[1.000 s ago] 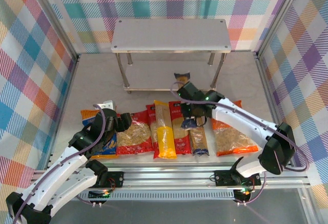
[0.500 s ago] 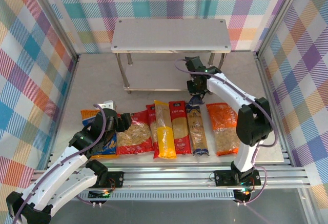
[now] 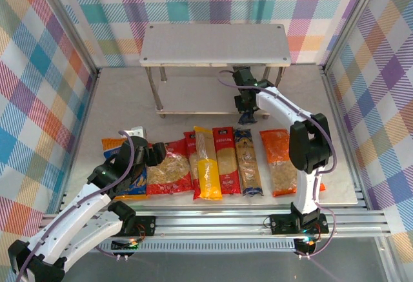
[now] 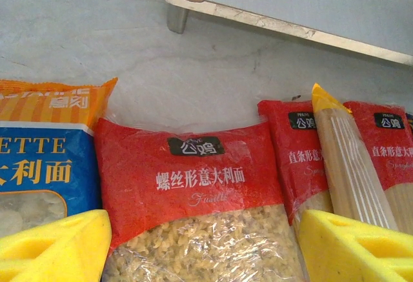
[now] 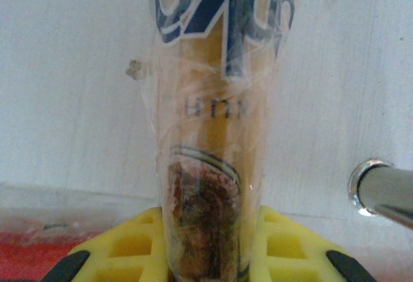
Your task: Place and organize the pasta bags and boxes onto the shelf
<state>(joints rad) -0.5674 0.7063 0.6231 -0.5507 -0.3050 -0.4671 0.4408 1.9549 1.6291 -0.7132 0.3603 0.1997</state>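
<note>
My right gripper (image 3: 245, 106) is shut on a clear-fronted spaghetti pack with dark blue ends (image 5: 216, 133). It holds the pack at the front of the shelf (image 3: 216, 44), by the lower board (image 3: 193, 95). The pack points away from the yellow fingers (image 5: 284, 243) over a light-grey surface. My left gripper (image 4: 203, 250) hangs open over the red bag (image 4: 193, 185), beside the blue-and-orange bag (image 4: 39, 166). On the table lie a yellow pack (image 3: 206, 166), red packs (image 3: 226, 159), another clear pack (image 3: 247, 162) and the orange bag (image 3: 281, 162).
A metal shelf leg (image 5: 381, 188) stands just right of the held pack. The front edge of the lower board (image 4: 290, 27) and another leg (image 4: 181, 1) lie beyond the row. Plaid walls close in the left, back and right.
My right arm has swung from above the row of packs back to the shelf front, carrying the clear spaghetti pack. The left arm has stayed still.
</note>
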